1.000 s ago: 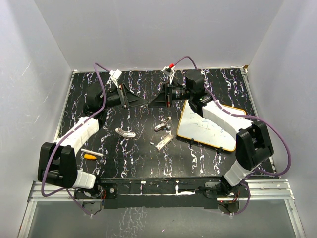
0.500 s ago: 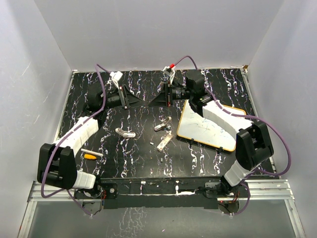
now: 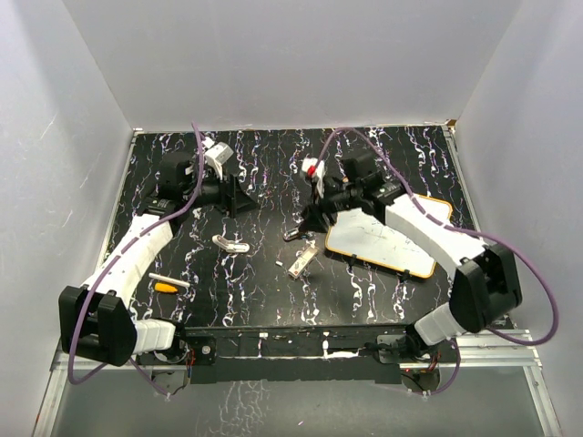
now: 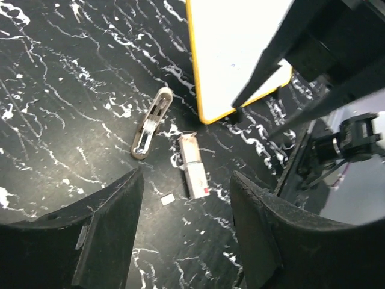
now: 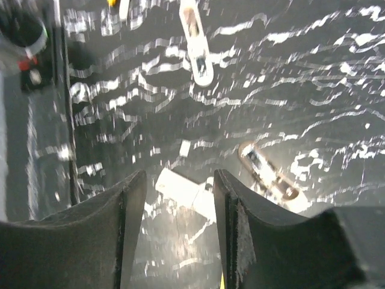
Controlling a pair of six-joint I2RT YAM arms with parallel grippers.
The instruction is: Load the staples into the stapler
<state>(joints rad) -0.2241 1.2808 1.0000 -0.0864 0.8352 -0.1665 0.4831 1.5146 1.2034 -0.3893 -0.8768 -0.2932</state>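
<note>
You have a black, white-veined table point(image 3: 228, 300). A yellow-rimmed whiteboard point(image 3: 383, 244) lies flat on its right side. Just left of the board sits the cream staples box point(image 3: 302, 261), with a tiny white scrap point(image 3: 280, 262) beside it. A metal mini stapler point(image 3: 296, 233) lies just beyond, and a white mini stapler point(image 3: 230, 243) further left. Near left, a white pen point(image 3: 170, 280) lies just beside an orange cap point(image 3: 165, 288).

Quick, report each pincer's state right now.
Left pincer: open, holding nothing.
Right pincer: open, holding nothing.
</note>
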